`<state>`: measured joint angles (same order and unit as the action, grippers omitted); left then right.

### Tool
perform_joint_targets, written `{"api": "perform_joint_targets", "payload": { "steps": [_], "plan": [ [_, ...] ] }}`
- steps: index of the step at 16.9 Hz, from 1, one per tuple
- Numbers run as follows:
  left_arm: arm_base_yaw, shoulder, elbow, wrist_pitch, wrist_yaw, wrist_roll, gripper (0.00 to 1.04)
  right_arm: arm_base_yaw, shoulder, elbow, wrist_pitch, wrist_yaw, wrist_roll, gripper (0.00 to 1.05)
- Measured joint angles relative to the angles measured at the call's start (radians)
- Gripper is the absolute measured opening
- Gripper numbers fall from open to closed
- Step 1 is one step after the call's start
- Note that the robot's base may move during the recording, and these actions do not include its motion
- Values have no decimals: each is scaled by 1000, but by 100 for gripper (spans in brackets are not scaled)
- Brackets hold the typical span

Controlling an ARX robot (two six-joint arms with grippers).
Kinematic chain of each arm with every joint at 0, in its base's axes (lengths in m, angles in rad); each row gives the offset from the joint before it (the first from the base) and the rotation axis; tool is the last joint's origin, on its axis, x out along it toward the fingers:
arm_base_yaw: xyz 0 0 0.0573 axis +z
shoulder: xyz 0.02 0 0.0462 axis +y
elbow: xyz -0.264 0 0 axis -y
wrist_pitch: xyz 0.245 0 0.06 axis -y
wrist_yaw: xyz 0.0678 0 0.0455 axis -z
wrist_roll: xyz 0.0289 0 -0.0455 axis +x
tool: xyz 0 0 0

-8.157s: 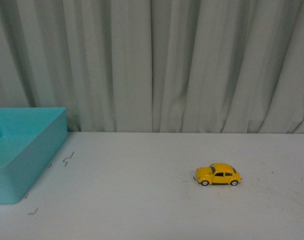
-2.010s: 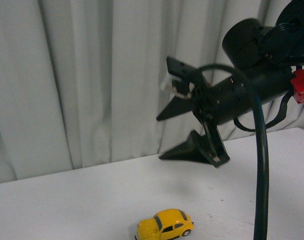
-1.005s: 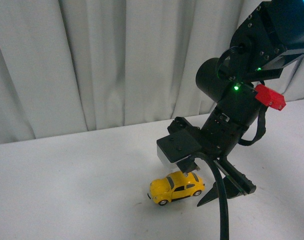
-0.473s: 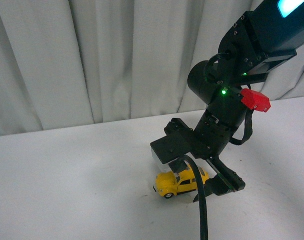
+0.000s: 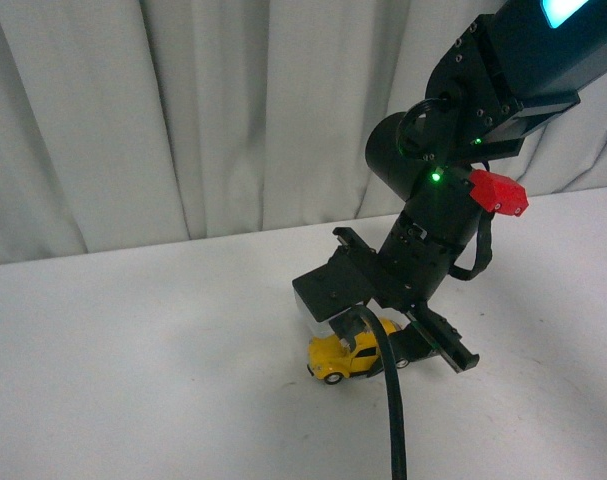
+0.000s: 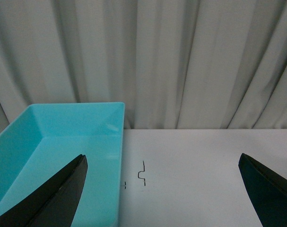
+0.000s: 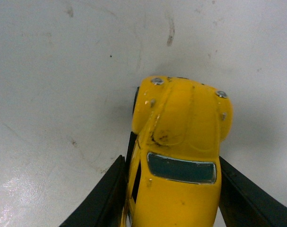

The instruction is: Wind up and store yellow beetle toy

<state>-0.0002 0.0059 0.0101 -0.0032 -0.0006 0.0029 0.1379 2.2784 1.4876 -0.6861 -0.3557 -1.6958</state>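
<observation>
The yellow beetle toy, a small rounded car with dark windows, stood on its wheels on the white tabletop. It sat under the lowered right arm, between the black fingers of the right pincer. In the right wrist view both fingers lay against the car's flanks, so the pincer seemed clamped on it, with the bonnet poking out beyond the tips.

The likeliest trouble was the shape. The glossy, curved sides could squirt forward out of the grip if it squeezed harder or dragged at an angle. A wind-up pull probably needs the wheels pressed to the tabletop, so lifting too early would wind nothing. Letting go once wound could send the car rolling away.

The left pincer hung with its fingers wide apart and held nothing. Just beside it was the turquoise plastic bin, which the front view did not show. Pale pleated curtain closed the back. The arm's black cable hung across the front view and hid part of the car.
</observation>
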Motion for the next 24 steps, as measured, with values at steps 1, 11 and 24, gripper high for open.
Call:
{"api": "perform_joint_targets", "payload": {
  "steps": [1, 11, 24],
  "plan": [
    [0, 0, 0, 0, 0, 0, 98, 0, 0, 0, 1, -2, 2, 50],
    [0, 0, 0, 0, 0, 0, 98, -1, -3, -18, 43, -9, 185, 42],
    [0, 0, 0, 0, 0, 0, 98, -20, -32, -86, 109, -18, 194, 42]
  ]
}}
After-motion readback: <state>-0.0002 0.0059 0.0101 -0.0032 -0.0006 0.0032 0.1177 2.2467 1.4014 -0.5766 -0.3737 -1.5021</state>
